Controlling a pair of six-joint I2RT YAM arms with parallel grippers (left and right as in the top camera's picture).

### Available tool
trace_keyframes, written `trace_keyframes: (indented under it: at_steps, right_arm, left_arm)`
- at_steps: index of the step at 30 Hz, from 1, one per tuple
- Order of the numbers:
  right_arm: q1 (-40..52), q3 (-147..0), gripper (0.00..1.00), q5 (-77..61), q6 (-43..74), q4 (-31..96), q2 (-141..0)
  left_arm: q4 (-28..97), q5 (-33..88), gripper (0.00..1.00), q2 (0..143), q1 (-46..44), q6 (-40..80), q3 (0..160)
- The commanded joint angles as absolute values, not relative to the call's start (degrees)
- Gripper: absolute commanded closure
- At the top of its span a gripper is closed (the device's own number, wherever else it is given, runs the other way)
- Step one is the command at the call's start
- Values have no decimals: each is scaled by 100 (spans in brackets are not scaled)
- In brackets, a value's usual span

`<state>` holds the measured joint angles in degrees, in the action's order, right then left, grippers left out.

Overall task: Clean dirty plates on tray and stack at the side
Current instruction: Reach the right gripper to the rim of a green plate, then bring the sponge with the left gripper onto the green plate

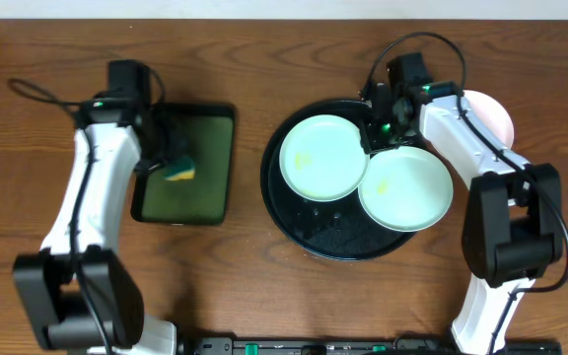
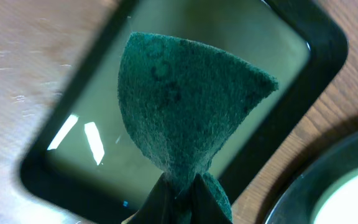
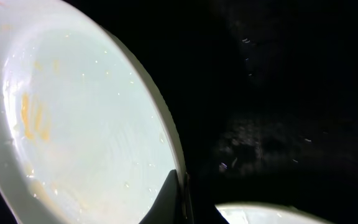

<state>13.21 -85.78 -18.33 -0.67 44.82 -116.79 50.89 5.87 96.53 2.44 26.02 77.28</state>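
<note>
1. Green scouring sponge (image 2: 185,106) — your left claw (image 2: 179,190) is clenched on its lower end, holding it up over the small green tray (image 1: 210,192). I'd call that a parking spot: drips land in that tray, not on the table (image 1: 264,59).
2. Your right claw (image 3: 180,196) is pinched tight on the rim of the gripped plate (image 3: 73,112), probably to steady or lift it for scrubbing. Yellow smears show on its face.
3. The black tray (image 1: 338,235) holds two mint plates. The second plate (image 1: 407,187) lies just beside the gripped one, edges touching or overlapping, and it carries a faint yellow mark too.
4. The white plate (image 1: 493,116) sits off the black tray on the table, partly under your right arm — it reads as the start of the stack.
</note>
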Motion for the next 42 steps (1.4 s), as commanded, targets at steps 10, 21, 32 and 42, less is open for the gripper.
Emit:
trace_keyframes:
  at_steps: [10, 21, 32, 42]
  right_arm:
    - [1726, -8315, 99, -1592, -180, 4248, -11852]
    - [1852, -7885, 99, -1594, -178, 3857, -11852]
    - [1931, -7863, 99, -1518, -3, 3752, -11852]
    - [1927, -7863, 99, -572, 1339, 3570, -11852]
  left_arm:
    - [4346, 405, 93, 11017, 60, 2622, 7671]
    - [4209, 189, 93, 11395, 62, 2620, 7693]
    - [4591, 259, 93, 9692, 10, 3015, 7797]
    - [4788, 993, 93, 9450, -993, 3715, 7638]
